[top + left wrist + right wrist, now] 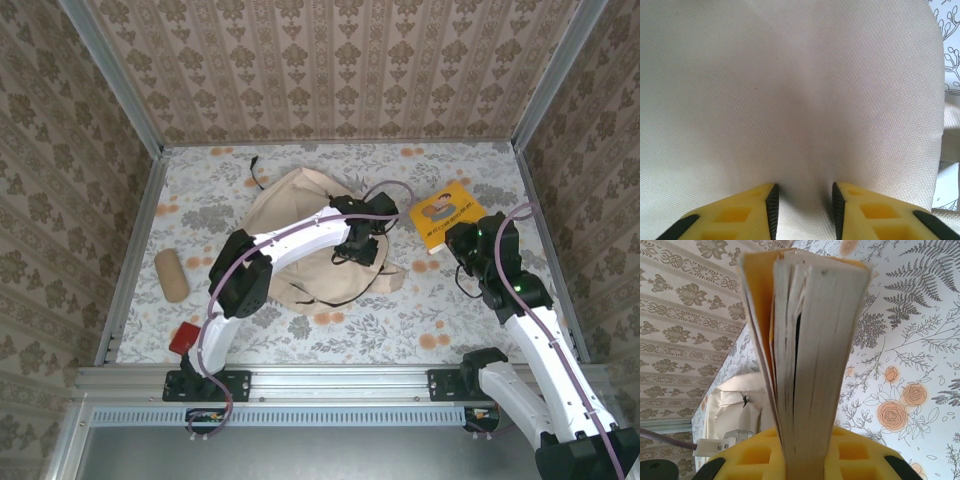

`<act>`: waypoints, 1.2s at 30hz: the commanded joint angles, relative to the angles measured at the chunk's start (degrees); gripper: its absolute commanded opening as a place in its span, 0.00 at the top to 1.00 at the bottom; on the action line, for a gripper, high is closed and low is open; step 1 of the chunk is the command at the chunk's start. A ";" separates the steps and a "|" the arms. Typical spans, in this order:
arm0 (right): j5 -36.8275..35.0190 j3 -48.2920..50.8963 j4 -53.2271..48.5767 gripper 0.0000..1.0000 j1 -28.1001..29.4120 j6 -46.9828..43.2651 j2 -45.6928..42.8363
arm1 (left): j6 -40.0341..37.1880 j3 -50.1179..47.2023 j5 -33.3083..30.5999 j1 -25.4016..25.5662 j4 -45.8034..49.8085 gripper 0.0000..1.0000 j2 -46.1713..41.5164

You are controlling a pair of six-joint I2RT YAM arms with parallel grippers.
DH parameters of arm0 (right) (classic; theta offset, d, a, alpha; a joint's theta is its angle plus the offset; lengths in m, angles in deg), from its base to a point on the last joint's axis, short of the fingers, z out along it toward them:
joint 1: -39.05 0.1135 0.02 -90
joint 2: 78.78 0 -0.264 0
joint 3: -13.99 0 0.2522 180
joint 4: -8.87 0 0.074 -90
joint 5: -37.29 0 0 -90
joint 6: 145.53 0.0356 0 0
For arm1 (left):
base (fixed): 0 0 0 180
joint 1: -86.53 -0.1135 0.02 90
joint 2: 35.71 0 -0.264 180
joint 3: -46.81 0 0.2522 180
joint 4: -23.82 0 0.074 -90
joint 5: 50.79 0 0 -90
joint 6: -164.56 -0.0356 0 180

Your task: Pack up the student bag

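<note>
The student bag (300, 215) is a beige fabric backpack lying in the middle of the floral table. My left arm reaches over it, with the left gripper (362, 250) at its right side. In the left wrist view the left gripper (803, 200) is closing on a raised fold of the bag's cloth (790, 90). My right gripper (462, 242) is shut on a yellow book (447, 215), just right of the bag. In the right wrist view the book (810, 340) stands page-edge up between the right gripper's (812, 452) yellow fingers, and the bag (740, 400) lies behind to the left.
A tan roll-shaped pouch (172, 275) lies left of the bag. A small red object (185, 338) sits near the front left rail. A black strap (253, 170) pokes out behind the bag. Patterned walls close in the table on three sides.
</note>
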 commanded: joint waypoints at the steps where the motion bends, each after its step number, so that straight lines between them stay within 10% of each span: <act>1: 0.59 -0.28 3.10 0.91 -0.33 -0.99 -1.36 | -0.78 1.24 -0.90 0.13 2.16 0.75 -0.58; 8: 0.80 0.05 2.41 0.92 -0.36 -1.56 -1.47 | -2.93 -2.22 2.82 -1.11 -3.17 1.00 -6.61; 18: 3.80 2.24 1.75 0.92 -0.52 -6.22 -5.09 | -4.54 -12.16 12.90 -9.33 -13.11 1.00 -21.67; 36: 32.22 10.09 21.15 0.92 3.16 -4.31 -0.50 | -0.43 -29.49 20.16 -18.26 -36.29 1.00 -41.70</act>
